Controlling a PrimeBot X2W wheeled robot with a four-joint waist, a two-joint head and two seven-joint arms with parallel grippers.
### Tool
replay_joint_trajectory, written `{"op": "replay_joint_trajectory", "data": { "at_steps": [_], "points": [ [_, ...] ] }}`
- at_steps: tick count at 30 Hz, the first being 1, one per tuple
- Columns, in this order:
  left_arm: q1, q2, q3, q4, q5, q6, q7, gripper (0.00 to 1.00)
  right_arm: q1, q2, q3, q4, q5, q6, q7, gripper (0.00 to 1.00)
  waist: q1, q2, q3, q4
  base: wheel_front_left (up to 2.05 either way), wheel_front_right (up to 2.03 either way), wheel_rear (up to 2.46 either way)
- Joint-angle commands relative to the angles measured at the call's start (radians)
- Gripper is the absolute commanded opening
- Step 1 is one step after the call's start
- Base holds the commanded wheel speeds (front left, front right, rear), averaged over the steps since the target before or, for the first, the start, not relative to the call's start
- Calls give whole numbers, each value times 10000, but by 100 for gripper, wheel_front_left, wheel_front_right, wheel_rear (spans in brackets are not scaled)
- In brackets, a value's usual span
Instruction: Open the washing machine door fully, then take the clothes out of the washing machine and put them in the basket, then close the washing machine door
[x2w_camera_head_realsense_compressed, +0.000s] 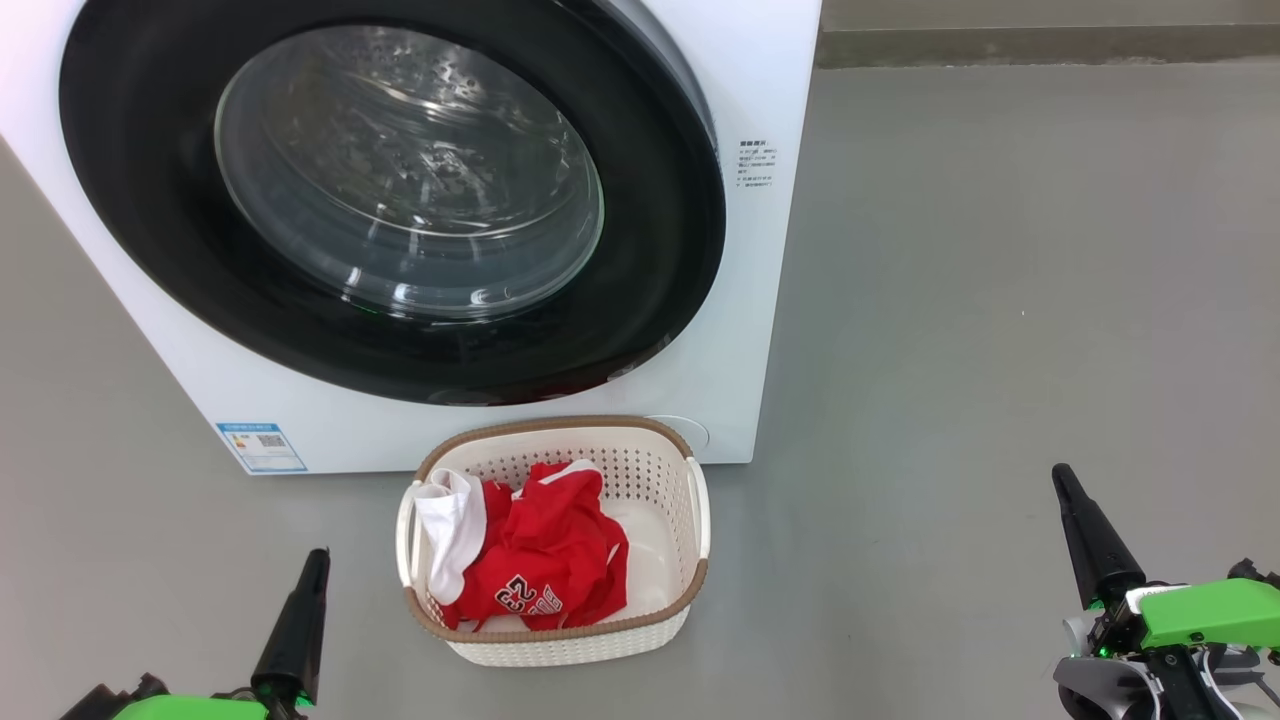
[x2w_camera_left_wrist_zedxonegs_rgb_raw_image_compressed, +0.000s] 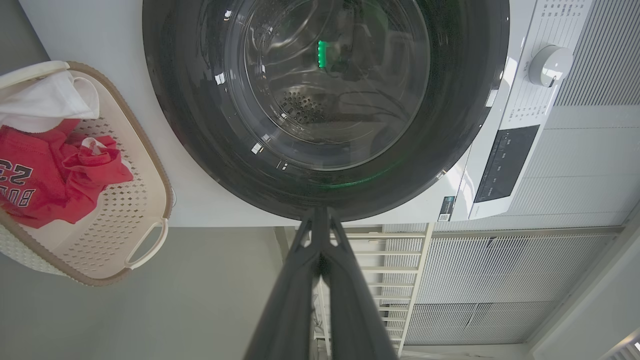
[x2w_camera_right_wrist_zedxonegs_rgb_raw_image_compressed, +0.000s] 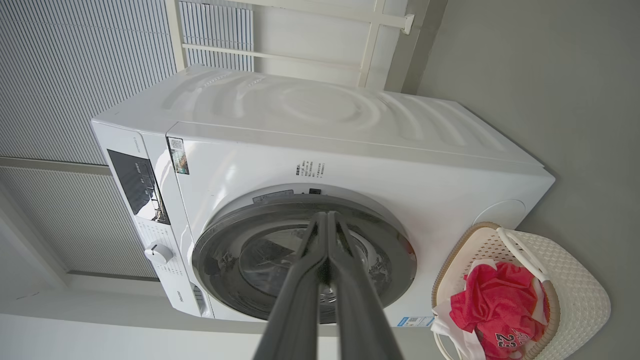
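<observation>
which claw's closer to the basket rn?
Left. The left claw sits just left of the basket; the right claw is well off to its right.

The room is being covered underfoot by a smooth, matt grey floor (x2w_camera_head_realsense_compressed: 1000, 300), over which soft, even light is being spread. Along its far edge, in the head view, it is being bordered by a darker grey skirting strip (x2w_camera_head_realsense_compressed: 1040, 47), with a pale wall (x2w_camera_head_realsense_compressed: 1040, 12) being shown just above. In the left wrist view, finely ribbed white wall panels (x2w_camera_left_wrist_zedxonegs_rgb_raw_image_compressed: 575, 280) are being lit, and they are being crossed by a white frame of thin bars (x2w_camera_left_wrist_zedxonegs_rgb_raw_image_compressed: 419, 272). Both are also being shown in the right wrist view.
</observation>
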Motion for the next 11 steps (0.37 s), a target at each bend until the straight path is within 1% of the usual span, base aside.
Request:
{"op": "replay_joint_trajectory", "data": {
  "at_steps": [1, 11],
  "points": [
    [-411, 77, 371, -200, 141, 6, 39, 0, -417, -51, 141, -253, -35, -7, 26, 0, -1, -1, 0, 0, 0, 0, 0],
    [-411, 71, 380, -200, 148, 6, 47, 0, -418, -44, 131, -253, -44, -7, 34, 0, -1, -1, 0, 0, 0, 0, 0]
  ]
}}
